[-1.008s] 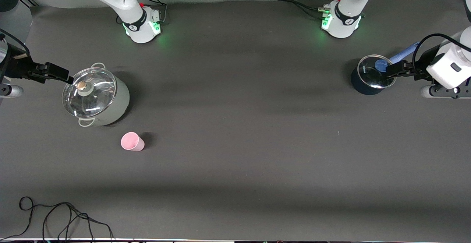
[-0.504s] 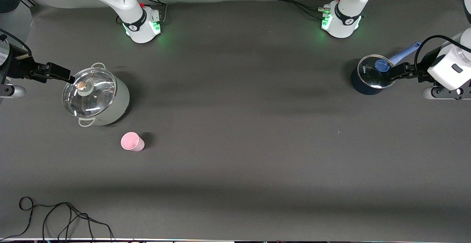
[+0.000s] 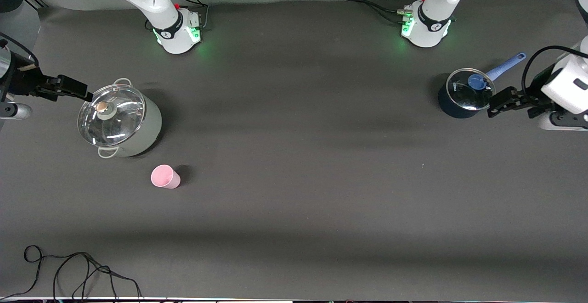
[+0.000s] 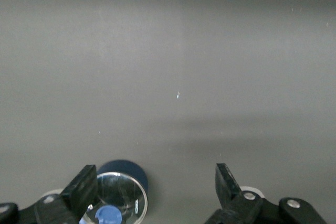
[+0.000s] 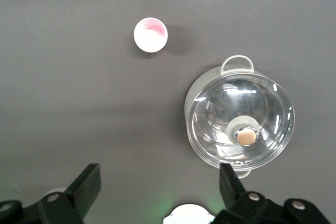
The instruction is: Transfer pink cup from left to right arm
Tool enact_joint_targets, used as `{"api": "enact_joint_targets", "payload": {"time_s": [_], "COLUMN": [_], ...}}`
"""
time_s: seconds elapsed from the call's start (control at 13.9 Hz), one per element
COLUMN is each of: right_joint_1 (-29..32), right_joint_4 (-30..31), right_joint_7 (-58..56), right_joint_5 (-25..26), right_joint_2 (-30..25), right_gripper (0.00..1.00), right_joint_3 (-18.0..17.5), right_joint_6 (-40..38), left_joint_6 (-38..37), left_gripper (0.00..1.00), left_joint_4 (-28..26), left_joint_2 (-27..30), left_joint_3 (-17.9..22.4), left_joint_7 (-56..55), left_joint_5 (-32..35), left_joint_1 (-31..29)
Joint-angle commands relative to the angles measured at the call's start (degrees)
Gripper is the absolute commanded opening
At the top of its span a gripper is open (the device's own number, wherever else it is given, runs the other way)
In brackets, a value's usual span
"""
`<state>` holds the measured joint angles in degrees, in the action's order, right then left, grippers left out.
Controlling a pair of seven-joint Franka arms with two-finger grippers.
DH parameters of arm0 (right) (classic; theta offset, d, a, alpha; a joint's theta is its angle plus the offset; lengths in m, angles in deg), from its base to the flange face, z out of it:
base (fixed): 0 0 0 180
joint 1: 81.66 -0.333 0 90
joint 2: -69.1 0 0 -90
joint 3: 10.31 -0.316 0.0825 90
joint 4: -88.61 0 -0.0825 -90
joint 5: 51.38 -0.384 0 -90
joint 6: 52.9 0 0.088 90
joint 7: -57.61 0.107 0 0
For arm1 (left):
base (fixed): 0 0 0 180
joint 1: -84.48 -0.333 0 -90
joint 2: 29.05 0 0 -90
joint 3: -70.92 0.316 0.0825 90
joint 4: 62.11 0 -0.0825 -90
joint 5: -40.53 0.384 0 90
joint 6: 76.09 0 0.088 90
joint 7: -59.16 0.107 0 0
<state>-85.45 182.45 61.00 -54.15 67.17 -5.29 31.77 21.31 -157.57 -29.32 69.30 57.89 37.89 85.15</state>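
Pink cup stood lower left of frame, left gripper fingers spread at right edge, right gripper fingers spread at left edge.

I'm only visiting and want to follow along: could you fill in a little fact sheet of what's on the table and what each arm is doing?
pink cup: upright on the table, untouched, nearer the front camera than the grey pot
grey pot: glass lid on
blue saucepan: lidded, at the left arm's end
left gripper: open, beside the blue saucepan
right gripper: open, by the grey pot's rim
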Motion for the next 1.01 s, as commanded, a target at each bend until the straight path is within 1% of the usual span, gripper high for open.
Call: {"api": "enact_joint_targets", "payload": {"time_s": [0.0, 0.07, 0.14, 0.22, 0.36, 0.58, 0.79, 0.94], "right_joint_1": [0.54, 0.28, 0.10, -0.16, -0.25, -0.25, -0.25, -0.25], "right_joint_4": [1.44, -0.13, -1.45, -1.38, -1.46, -1.55, -1.55, -1.64], "right_joint_7": [-1.10, -1.01, -1.10, -1.01, -0.93, -0.84, -0.84, -0.75], "right_joint_5": [1.45, 1.46, 1.46, 1.46, 1.46, 1.46, 1.46, 1.37], "right_joint_2": [-1.84, -1.06, 0.52, 0.88, 0.88, 0.97, 1.15, 1.24], "right_gripper": [1.00, 1.00, 1.00, 1.00, 1.00, 1.00, 1.00, 1.00], "right_joint_3": [-0.89, -0.80, -0.71, -0.71, -0.71, -0.71, -0.71, -0.71], "right_joint_6": [2.08, 1.91, 1.82, 1.82, 1.82, 1.99, 2.08, 2.17], "left_joint_6": [0.15, -0.28, -0.98, -1.34, -4.84, -8.63, -8.02, -8.02], "left_gripper": [1.00, 1.00, 1.00, 1.00, 1.00, 1.00, 1.00, 1.00], "left_joint_4": [2.99, 3.00, 3.00, 2.91, 3.08, 2.73, 2.56, 2.56], "left_joint_2": [-1.93, -1.93, -2.02, -1.93, -1.50, -0.26, 0.09, 0.00], "left_joint_3": [1.35, 1.53, 2.75, 5.11, 5.75, 4.88, 1.54, 1.53], "left_joint_7": [-0.40, -0.40, -0.48, -0.57, -0.40, 1.35, 2.41, 5.04], "left_joint_5": [1.05, 0.96, 1.05, 1.05, 1.23, 1.32, 1.75, 3.76], "left_joint_1": [1.88, 2.58, 4.41, 6.52, 6.63, 5.14, 2.42, 2.50]}}
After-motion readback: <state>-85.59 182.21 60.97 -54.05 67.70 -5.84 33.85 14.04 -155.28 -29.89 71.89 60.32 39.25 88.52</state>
